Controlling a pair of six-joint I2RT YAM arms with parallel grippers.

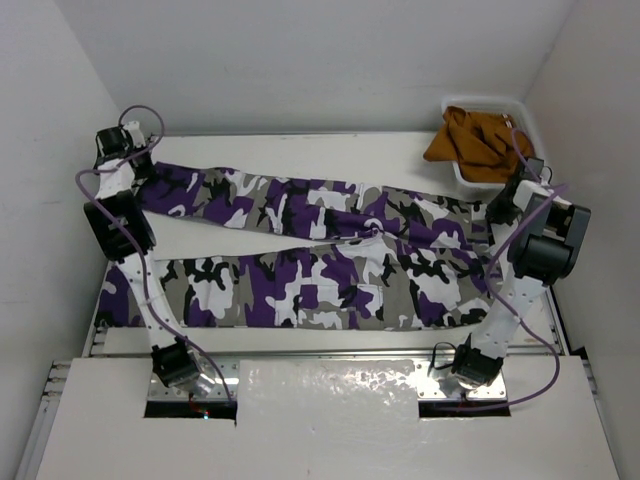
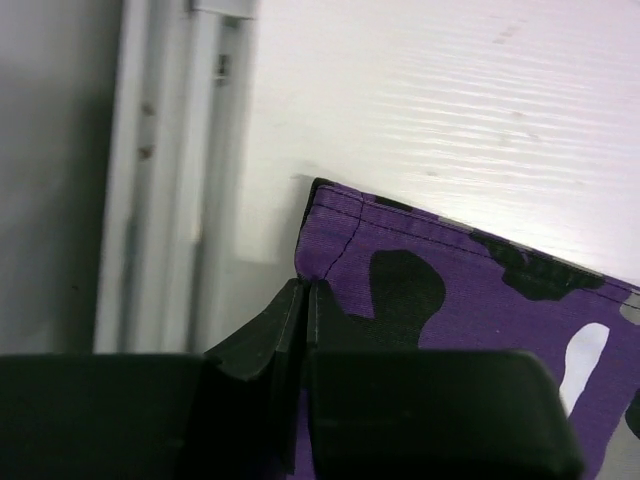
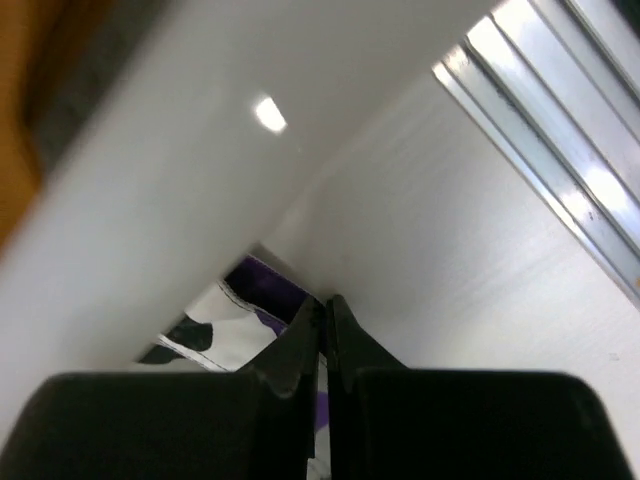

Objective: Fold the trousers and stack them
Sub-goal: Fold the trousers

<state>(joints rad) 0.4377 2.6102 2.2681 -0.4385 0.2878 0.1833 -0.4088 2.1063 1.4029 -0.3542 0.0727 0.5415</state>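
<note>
The camouflage trousers (image 1: pixel 320 260) lie spread flat across the table, legs to the left and waist to the right. My left gripper (image 1: pixel 141 166) is at the far left, on the hem of the far leg. In the left wrist view it (image 2: pixel 305 290) is shut on the purple hem corner (image 2: pixel 335 215). My right gripper (image 1: pixel 498 208) is at the far right end of the waist. In the right wrist view it (image 3: pixel 325 305) is shut, with a strip of the trousers' fabric (image 3: pixel 240 310) between the fingers.
A white bin (image 1: pixel 520 108) at the back right holds a plain orange-brown garment (image 1: pixel 475 140); its wall (image 3: pixel 150 190) is close beside my right gripper. Metal rails run along the table's left edge (image 2: pixel 170 180) and right edge (image 3: pixel 560 130).
</note>
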